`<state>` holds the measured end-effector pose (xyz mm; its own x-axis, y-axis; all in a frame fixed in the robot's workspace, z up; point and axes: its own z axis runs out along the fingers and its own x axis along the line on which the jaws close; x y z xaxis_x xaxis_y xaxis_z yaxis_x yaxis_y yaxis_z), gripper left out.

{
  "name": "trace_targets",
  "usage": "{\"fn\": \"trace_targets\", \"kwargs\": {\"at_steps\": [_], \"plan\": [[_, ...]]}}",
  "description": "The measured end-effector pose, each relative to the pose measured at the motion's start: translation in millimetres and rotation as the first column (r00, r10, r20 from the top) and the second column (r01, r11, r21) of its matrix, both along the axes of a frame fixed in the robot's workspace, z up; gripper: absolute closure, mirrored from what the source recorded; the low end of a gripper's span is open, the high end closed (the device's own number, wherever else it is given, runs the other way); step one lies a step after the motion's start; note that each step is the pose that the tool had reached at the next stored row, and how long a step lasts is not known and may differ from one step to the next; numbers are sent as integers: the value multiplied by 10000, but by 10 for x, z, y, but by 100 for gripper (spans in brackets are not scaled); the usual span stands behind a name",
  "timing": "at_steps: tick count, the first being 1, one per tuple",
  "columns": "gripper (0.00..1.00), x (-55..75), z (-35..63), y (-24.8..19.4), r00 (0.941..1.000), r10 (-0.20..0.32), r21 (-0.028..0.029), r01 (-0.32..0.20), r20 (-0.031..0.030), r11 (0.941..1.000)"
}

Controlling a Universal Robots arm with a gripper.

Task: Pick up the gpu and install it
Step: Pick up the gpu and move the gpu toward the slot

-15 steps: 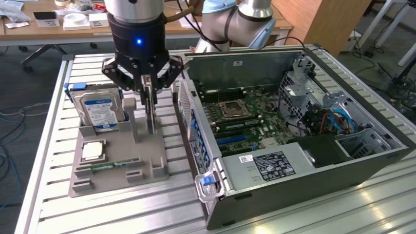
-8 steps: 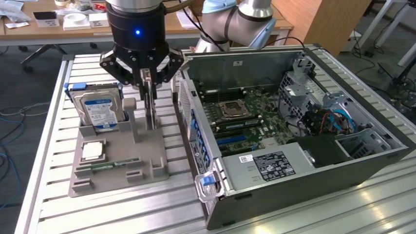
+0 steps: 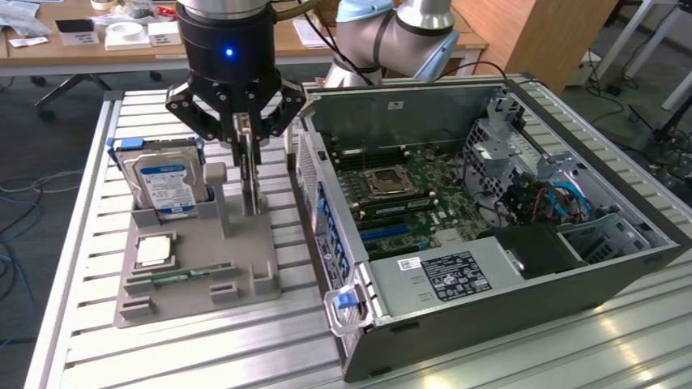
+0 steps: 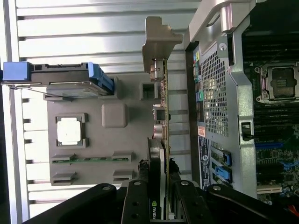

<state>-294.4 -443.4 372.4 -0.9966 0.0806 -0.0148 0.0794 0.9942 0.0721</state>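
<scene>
Pinching one gpu [image 4: 158, 151] upright in the tool [image 4: 159, 173], one hard drive [image 3: 162, 182], one stand [image 3: 200, 271], one open case [image 3: 519, 316]

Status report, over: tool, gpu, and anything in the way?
Here: tool shut on gpu. It stands upright in grey holder. Hard drive beside, not touching; case wall close by.

Claw [image 3: 249, 146] pointing straight down, both black fingers [image 4: 139, 200] close together in a narrow, vertical pinch.
</scene>
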Motion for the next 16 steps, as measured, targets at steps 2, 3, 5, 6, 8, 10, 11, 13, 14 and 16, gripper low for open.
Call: {"fn": "trace_targets", "kwargs": {"at_steps": [2,3,5,6,8,10,11,13,14,16], "plan": [[73,0,10,0,10000,-1,-3,1,-3,10000],[73,0,20,0,10000,0,-3,0,-3,10000],[73,0,52,0,10000,-1,-1,1,0,10000],[73,0,72,0,10000,-1,0,1,0,10000],[73,0,118,0,10000,-1,0,1,0,10000],[73,1,161,0,10000,0,0,0,0,10000],[73,1,181,0,10000,0,0,0,1,10000],[73,1,219,0,10000,-1,0,1,-1,10000],[73,2,235,0,10000,0,0,0,0,10000],[73,2,262,0,10000,0,0,0,1,10000]]}}
